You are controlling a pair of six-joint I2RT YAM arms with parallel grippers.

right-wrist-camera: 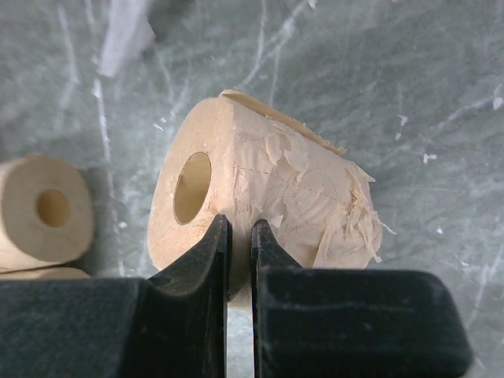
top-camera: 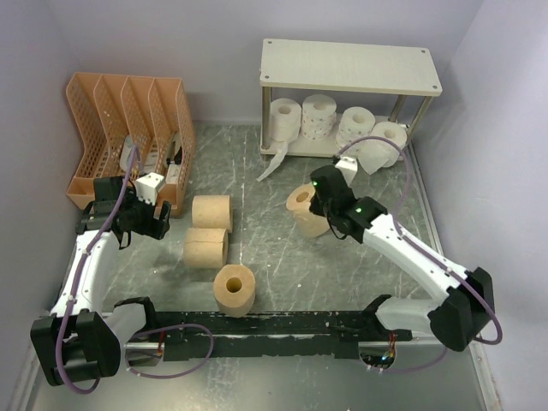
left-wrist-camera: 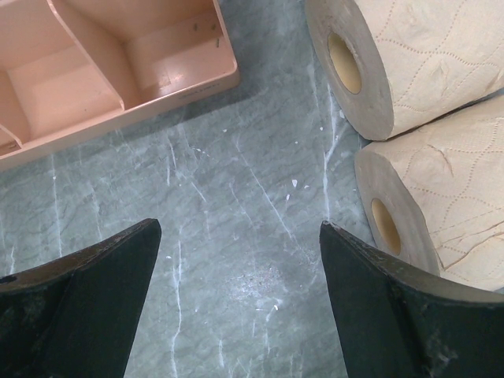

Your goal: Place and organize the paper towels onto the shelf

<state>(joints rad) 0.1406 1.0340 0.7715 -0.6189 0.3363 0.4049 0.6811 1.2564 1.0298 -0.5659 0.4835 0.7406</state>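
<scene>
The shelf (top-camera: 347, 67) stands at the back right, its top board bare. Four white paper towels sit on its lower tier, from one roll (top-camera: 285, 118) across to another roll (top-camera: 387, 139). Three tan rolls rest on the table: two lie on their sides (top-camera: 211, 212) (top-camera: 205, 247), and one stands on end (top-camera: 235, 289). My right gripper (top-camera: 318, 205) (right-wrist-camera: 239, 224) is shut, pinching the wall of the fourth tan roll (top-camera: 300, 201) (right-wrist-camera: 268, 185), whose outer paper is torn. My left gripper (top-camera: 141, 224) (left-wrist-camera: 236, 228) is open and empty over bare table. Two tan rolls (left-wrist-camera: 417, 63) (left-wrist-camera: 441, 201) lie just right of it.
An orange slotted file organizer (top-camera: 128, 111) (left-wrist-camera: 118, 47) stands at the back left, close to my left gripper. A loose white paper tail (top-camera: 272, 164) hangs from the shelf's lower tier onto the table. Walls close in on both sides.
</scene>
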